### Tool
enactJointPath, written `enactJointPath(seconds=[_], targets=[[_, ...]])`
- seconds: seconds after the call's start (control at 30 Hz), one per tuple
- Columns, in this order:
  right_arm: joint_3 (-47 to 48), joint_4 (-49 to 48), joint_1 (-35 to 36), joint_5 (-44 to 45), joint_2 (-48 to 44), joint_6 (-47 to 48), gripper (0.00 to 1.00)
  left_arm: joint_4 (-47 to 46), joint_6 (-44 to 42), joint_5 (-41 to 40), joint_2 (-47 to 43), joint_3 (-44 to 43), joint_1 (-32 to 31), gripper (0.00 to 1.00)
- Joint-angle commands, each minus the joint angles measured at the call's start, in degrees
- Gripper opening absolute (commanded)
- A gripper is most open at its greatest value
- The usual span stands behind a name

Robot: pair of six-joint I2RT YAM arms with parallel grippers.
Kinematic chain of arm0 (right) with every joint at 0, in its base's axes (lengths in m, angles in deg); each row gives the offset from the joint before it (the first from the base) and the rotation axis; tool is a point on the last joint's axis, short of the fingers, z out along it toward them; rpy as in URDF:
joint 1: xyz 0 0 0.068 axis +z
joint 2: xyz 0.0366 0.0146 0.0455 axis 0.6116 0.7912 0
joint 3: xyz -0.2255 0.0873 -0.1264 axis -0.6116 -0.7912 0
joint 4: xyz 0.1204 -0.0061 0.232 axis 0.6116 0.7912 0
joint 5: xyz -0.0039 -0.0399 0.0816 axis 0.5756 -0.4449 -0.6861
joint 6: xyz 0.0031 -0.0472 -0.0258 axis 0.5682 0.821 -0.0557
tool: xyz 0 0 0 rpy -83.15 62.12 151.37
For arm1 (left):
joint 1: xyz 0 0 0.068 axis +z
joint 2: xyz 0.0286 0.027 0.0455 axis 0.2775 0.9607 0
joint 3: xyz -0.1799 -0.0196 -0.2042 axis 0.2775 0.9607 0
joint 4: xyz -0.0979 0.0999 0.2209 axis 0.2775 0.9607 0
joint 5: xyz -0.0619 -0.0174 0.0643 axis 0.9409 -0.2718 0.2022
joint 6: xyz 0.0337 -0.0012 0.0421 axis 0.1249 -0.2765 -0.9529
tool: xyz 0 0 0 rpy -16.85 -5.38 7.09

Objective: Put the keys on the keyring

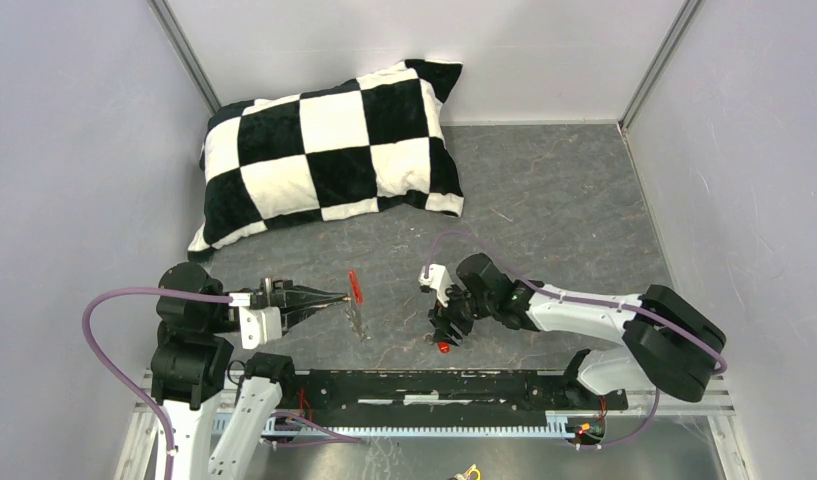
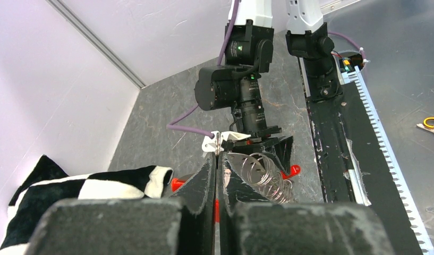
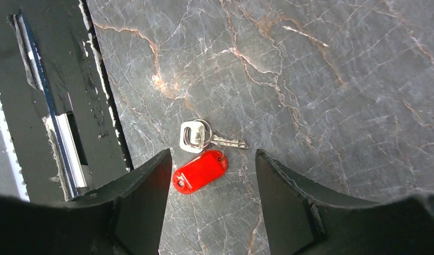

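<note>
Rail (image 1: 434, 385) and both arm bases sit nearest, along the near edge of the table (image 1: 564, 200). Just past it, the right gripper (image 3: 213, 156) points down, its fingers (image 3: 143, 199) spread wide and holding nothing. One key (image 3: 214, 140) lies flat on the table between their tips, touching neither. Its silver head is toward the rail-side finger and its blade points across to the other finger. One red tag (image 3: 200, 171) hangs from a small ring at the head. It lies just beside the key, its long axis slanting from the rail-side finger up toward the blade.

Level with this, the left gripper (image 1: 336, 298) reaches sideways toward the right one, its fingers pressed together on the one keyring (image 1: 356, 292). The red fob sticks out at the fingertips with its long axis crosswise to them, and the silvery chain trails toward the rail. Keyring and key lie apart.

Farthest, beyond the left fingertips, one checkered pillow (image 1: 329, 150) rests against the back wall.
</note>
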Motion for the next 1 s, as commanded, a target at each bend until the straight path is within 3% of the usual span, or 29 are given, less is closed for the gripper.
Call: enactJointPath(seconds=[0.0, 0.23, 0.77, 0.97], targets=[[3.5, -1.2, 0.6, -3.0, 1.7, 0.2, 0.64, -0.6, 2.3, -0.6, 0.4, -1.9, 0.3, 0.02], [4.8, -2.3, 1.2, -3.8, 4.7, 0.5, 0.61, -0.6, 2.4, -0.7, 0.5, -1.9, 0.3, 0.02], [3.8, -3.3, 4.0, -4.3, 7.2, 0.0, 0.37, -0.6, 2.8, -1.0, 0.5, -2.1, 0.3, 0.02], [3.7, -2.7, 4.2, -3.4, 7.4, 0.1, 0.34, -0.7, 3.0, -1.3, 0.3, -2.1, 0.3, 0.02]])
